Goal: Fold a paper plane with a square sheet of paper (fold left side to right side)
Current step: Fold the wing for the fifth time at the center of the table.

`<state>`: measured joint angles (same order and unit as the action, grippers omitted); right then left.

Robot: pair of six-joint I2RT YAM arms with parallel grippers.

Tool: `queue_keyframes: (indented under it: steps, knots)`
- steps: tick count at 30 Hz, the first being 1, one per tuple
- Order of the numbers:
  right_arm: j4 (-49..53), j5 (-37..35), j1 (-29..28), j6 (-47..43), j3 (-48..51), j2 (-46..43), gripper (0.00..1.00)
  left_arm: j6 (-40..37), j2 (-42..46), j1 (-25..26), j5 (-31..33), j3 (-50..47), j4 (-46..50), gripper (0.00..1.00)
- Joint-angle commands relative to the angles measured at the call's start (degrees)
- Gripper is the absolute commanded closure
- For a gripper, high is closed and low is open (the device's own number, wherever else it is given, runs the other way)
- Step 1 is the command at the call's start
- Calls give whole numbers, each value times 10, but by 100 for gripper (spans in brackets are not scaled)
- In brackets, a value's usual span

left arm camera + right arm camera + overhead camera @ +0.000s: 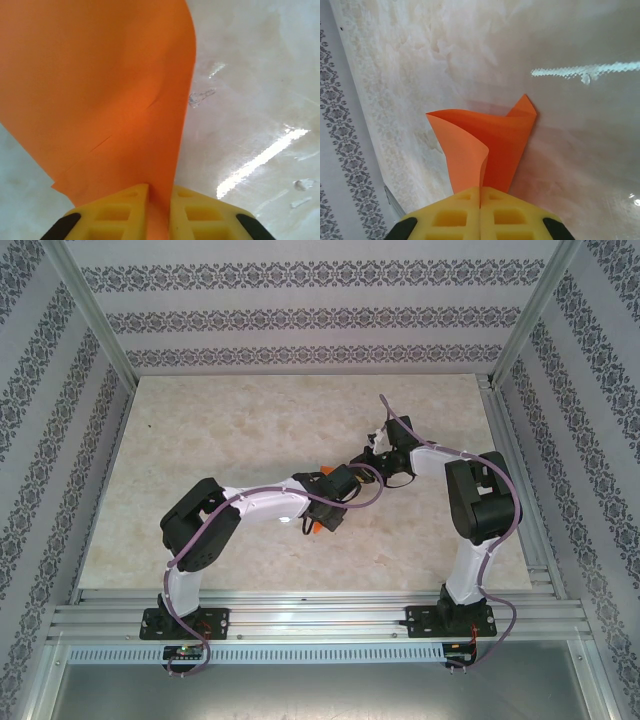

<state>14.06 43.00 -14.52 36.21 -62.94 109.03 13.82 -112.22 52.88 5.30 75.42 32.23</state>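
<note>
The orange square sheet of paper [100, 90] rises from between my left gripper's [159, 200] yellow fingers [120, 210], which are closing on its edge. It hangs above the marble table, lightly creased. In the right wrist view the same paper [512, 137] is doubled over, with one flap curling open on the left and a small bent corner at the top. My right gripper [480, 195] is shut on its near end. From above, both wrists meet at mid-table and hide the paper except for orange slivers above and below the left wrist.
The beige marble tabletop [250, 430] lies open around the arms. Patterned walls [300, 310] and aluminium posts [90, 310] enclose it. A metal rail [320, 605] runs along the near edge by the arm bases. Purple cables [400, 425] loop over both arms.
</note>
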Motion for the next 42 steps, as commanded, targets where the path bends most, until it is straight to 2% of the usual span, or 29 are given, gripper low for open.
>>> queue_keyframes:
  steps: [1,8,10,12,14,18,20,34,42]
  knots:
    - [34,-22,1,-43,-19,-9,86,20,14,-11,-51,2,-39,90]
    - [52,-59,41,-70,9,-74,61,60,39,-51,-134,-21,-83,100]
    - [50,-67,56,-74,27,-100,56,77,45,-63,-163,-31,-102,100]
    - [43,-71,70,-71,49,-123,56,94,51,-78,-197,-45,-127,100]
    - [29,-71,76,-66,69,-131,64,109,52,-87,-223,-53,-149,100]
    - [-34,-47,65,-25,97,-108,89,132,48,-100,-262,-61,-182,100]
    - [-66,-44,52,-5,100,-93,93,145,47,-104,-277,-66,-197,100]
    - [-158,-39,0,65,76,4,99,226,45,-133,-321,-124,-299,100]
    - [-164,-38,-10,69,69,21,99,249,36,-141,-330,-136,-322,100]
